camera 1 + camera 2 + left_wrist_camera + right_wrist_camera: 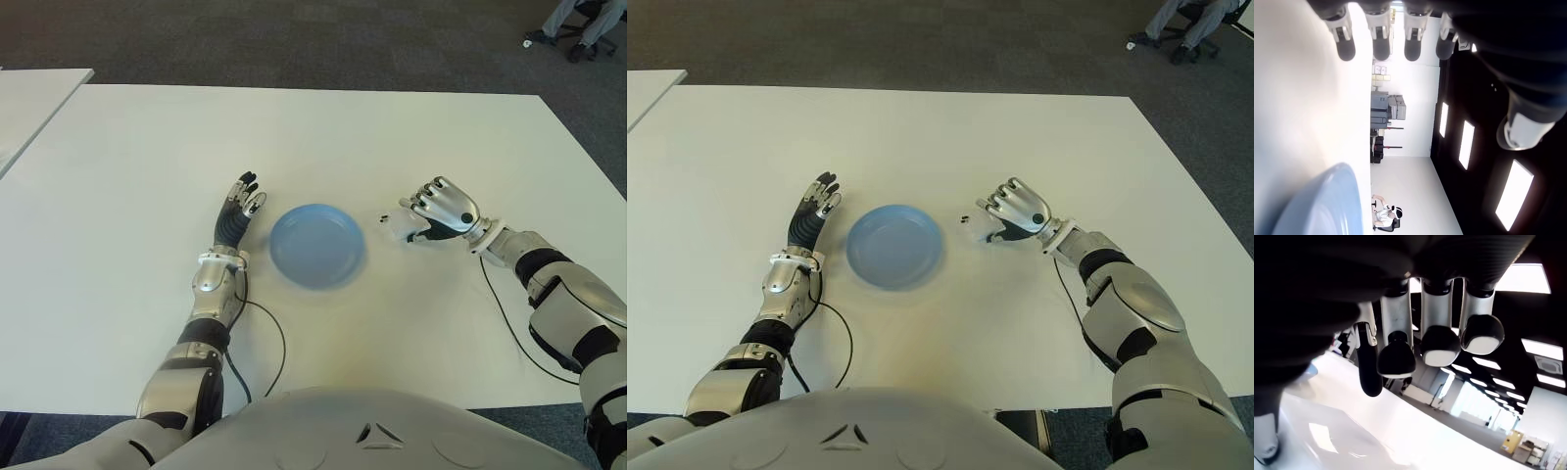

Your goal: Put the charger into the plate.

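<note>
Wide white table (294, 127) spanning the view, with a round blue plate (317, 245) empty at its centre. Left hand (239, 210) just left of the plate, fingers stretched out straight, gripping nothing; right hand (438, 211) to the plate's right, fingers curled down over a small white charger (397, 225), apparently grasped. Charger low at the table, near the plate's right rim but apart from it, prongs pointing toward the plate.
</note>
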Controlling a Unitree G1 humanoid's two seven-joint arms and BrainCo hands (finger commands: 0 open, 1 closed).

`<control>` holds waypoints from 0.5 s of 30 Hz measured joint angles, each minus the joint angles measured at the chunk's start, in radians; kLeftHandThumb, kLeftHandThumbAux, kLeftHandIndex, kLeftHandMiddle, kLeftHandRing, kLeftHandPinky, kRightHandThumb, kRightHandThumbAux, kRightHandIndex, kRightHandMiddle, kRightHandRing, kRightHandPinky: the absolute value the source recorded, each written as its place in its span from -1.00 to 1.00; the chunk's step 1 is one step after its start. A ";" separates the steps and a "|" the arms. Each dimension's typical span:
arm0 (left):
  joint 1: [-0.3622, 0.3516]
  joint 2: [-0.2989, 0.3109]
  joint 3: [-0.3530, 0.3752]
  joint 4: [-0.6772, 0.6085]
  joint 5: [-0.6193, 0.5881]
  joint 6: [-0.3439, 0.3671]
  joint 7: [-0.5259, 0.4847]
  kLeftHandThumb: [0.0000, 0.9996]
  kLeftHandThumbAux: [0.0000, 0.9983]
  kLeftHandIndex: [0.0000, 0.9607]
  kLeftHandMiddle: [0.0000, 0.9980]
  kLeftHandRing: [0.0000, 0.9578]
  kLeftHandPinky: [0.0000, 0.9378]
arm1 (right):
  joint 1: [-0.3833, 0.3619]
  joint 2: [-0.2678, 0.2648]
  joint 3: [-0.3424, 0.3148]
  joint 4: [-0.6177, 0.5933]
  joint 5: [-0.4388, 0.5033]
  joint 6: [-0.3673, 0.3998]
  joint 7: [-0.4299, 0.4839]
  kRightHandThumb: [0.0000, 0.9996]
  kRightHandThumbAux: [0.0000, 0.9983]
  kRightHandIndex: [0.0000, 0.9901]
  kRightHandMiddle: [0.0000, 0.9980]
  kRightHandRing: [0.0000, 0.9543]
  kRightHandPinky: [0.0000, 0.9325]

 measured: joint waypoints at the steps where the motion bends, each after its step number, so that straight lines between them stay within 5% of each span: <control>1: 0.000 0.000 0.001 0.000 -0.001 0.001 0.000 -1.00 -0.03 -1.00 -0.91 -0.92 -0.92 | 0.001 0.000 0.000 -0.003 0.001 -0.004 0.001 0.46 0.42 -0.11 0.77 0.86 0.93; 9: -0.002 0.000 0.003 0.000 -0.004 0.005 -0.001 -1.00 -0.03 -1.00 -0.90 -0.91 -0.93 | 0.007 0.000 -0.011 -0.009 0.020 -0.051 0.026 0.45 0.42 -0.11 0.78 0.83 0.87; 11: -0.002 0.000 0.003 0.000 -0.007 0.006 -0.001 -1.00 -0.03 -1.00 -0.89 -0.91 -0.94 | 0.009 0.000 -0.016 -0.009 0.027 -0.063 0.033 0.44 0.42 -0.11 0.66 0.68 0.68; 12: -0.002 0.000 0.003 0.001 -0.008 0.006 -0.001 -1.00 -0.03 -1.00 -0.89 -0.91 -0.94 | 0.010 0.000 -0.019 -0.008 0.031 -0.072 0.038 0.42 0.42 -0.13 0.35 0.33 0.29; 15: -0.002 0.000 0.003 0.001 -0.009 0.006 -0.001 -1.00 -0.03 -1.00 -0.90 -0.92 -0.94 | 0.017 0.000 -0.043 -0.008 0.069 -0.118 0.088 0.39 0.42 -0.15 0.03 0.00 -0.06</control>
